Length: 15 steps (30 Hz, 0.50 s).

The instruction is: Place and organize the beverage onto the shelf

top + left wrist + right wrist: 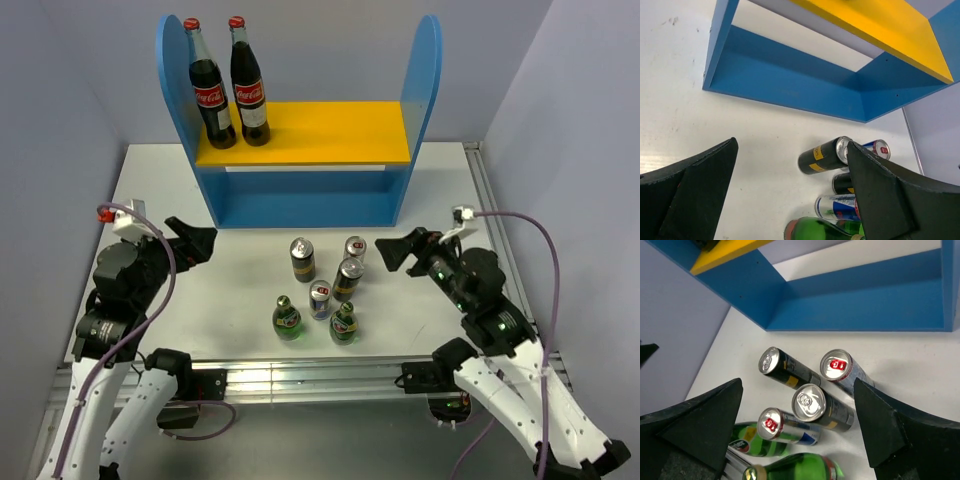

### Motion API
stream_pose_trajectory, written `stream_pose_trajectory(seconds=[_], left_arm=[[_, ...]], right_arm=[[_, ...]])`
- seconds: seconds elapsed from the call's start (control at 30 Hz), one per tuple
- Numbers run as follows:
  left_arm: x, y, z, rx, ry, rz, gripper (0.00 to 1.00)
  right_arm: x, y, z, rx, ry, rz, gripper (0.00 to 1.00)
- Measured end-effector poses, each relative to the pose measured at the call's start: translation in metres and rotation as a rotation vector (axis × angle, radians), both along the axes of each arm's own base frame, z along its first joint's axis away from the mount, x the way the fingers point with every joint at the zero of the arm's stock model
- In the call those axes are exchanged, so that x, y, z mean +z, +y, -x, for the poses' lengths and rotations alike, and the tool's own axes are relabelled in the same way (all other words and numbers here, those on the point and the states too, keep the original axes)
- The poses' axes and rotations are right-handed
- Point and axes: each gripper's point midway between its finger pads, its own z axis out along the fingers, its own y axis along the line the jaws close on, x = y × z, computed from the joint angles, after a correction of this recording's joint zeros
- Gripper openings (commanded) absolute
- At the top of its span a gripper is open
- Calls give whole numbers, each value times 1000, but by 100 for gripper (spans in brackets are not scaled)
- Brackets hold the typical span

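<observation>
left claw (203, 241) open, empty | right claw (393, 250) open, empty | drinks (320, 298) stand clustered between both claws, shelf (330, 130) beyond them | cans (302, 259) likely light, slick, dentable: pinch mid-body | green bottles (287, 318) likely heavier, breakable glass: grip the belly, not neck

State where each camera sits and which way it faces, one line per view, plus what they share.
Top external: above and behind the arms, looking down on the table, shelf and drinks; both arms, left gripper and right gripper show.
Left wrist: on the left arm, facing the shelf's lower tier; its spread fingers show.
Right wrist: on the right arm, facing likewise; its spread fingers show.
Shared: shelf and drinks appear in all three.
</observation>
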Motion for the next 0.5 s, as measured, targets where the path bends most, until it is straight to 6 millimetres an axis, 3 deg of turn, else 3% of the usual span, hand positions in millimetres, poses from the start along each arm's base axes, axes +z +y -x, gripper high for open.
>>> stream_pose_trajectory(seconds=[0.13, 0.23, 0.3, 0.4, 0.47, 0.5], left_arm=[[-8, 3, 0, 41, 38, 5, 96], [-5, -7, -6, 27, 68, -27, 96], [14, -20, -16, 14, 71, -56, 95], [68, -42, -35, 42, 21, -90, 95], [97, -67, -42, 84, -24, -111, 98], [103, -81, -37, 89, -35, -124, 99]], right_arm=[[9, -12, 19, -24, -45, -8, 100], [2, -20, 16, -72, -16, 27, 99], [-12, -24, 6, -117, 65, 96, 98], [-28, -28, -14, -213, 182, 234, 98], [-39, -21, -15, -229, 216, 315, 99], [-43, -18, -10, -221, 220, 347, 99]])
